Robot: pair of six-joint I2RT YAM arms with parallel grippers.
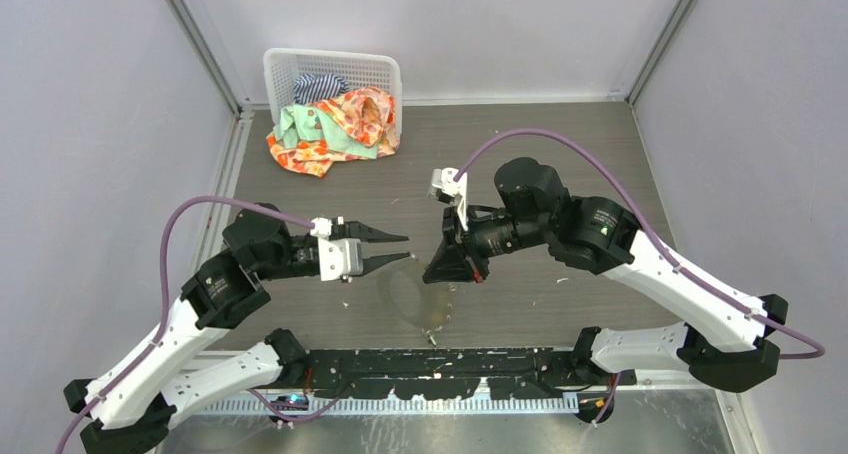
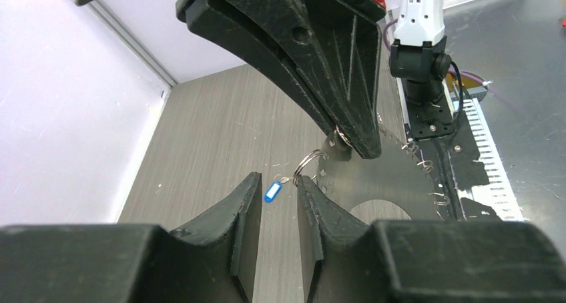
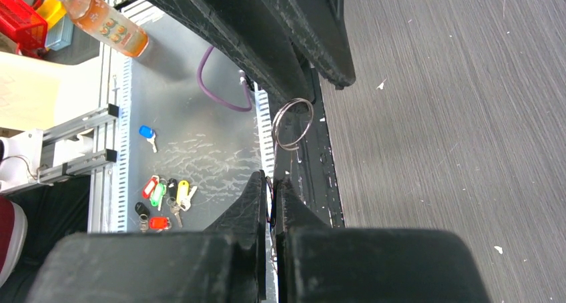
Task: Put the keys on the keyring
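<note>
1. Overhead first: the left gripper (image 1: 408, 248) has its two fingers spread apart with nothing between them, over the middle of the table (image 1: 560, 154). Facing it, tip almost to tip, is the right gripper (image 1: 432, 272), fingers pressed together. The keys and the ring are too small to pick out from up here. One white basket (image 1: 330, 69) heaped with clothes sits in the table's far left corner.
2. Left wrist now: its own two fingers (image 2: 247, 209) stand apart. Just beyond the gap lies one blue key (image 2: 271, 191), on the table, beyond the keyring (image 2: 305, 164). The right gripper comes down from above and pinches the ring hardware at its very tip. One key counted here, the blue one. At least two wire rings (image 2: 437, 196) sit along the rim of a clear round disc.
3. Right wrist: its fingers (image 3: 257, 203) are squeezed tight together, and one silvery loop, the keyring (image 3: 293, 125), shows just past the tips. Off the table, past its near edge: one lone blue-tagged key (image 3: 147, 133), one bunch of coloured-tagged keys (image 3: 163, 203) too tangled to count, and one bottle (image 3: 100, 24) of orange liquid.
</note>
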